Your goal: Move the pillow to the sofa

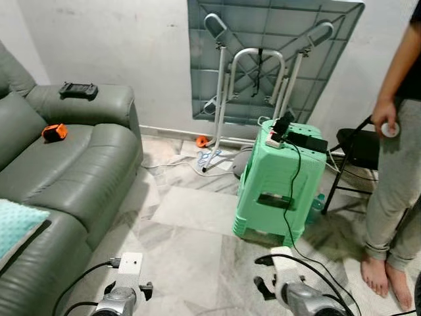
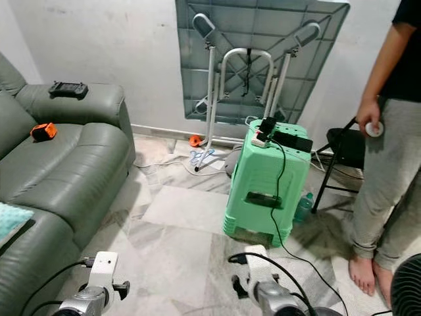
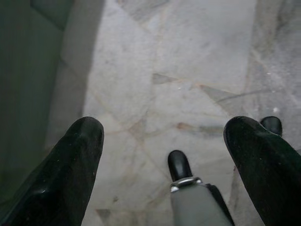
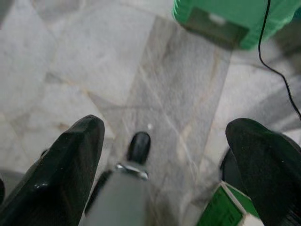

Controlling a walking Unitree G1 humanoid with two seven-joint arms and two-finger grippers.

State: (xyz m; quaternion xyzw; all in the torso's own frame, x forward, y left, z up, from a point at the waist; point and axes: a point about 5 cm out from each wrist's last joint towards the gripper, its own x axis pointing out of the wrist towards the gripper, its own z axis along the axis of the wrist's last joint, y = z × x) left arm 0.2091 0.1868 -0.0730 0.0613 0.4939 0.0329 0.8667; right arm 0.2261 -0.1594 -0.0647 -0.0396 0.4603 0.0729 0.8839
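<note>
Marble floor [image 1: 191, 243] holds green stool [image 1: 279, 181] beside sofa [image 1: 72, 171]; both grippers' fingers spread, empty.

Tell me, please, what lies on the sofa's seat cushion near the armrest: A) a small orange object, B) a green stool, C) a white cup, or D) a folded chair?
A: a small orange object rests on the grey sofa seat, below the armrest that carries a black device.

The grey sofa [image 1: 79, 171] carries a teal pillow [image 1: 14, 225], an orange gadget [image 1: 55, 131] and a black controller [image 1: 78, 89].
</note>
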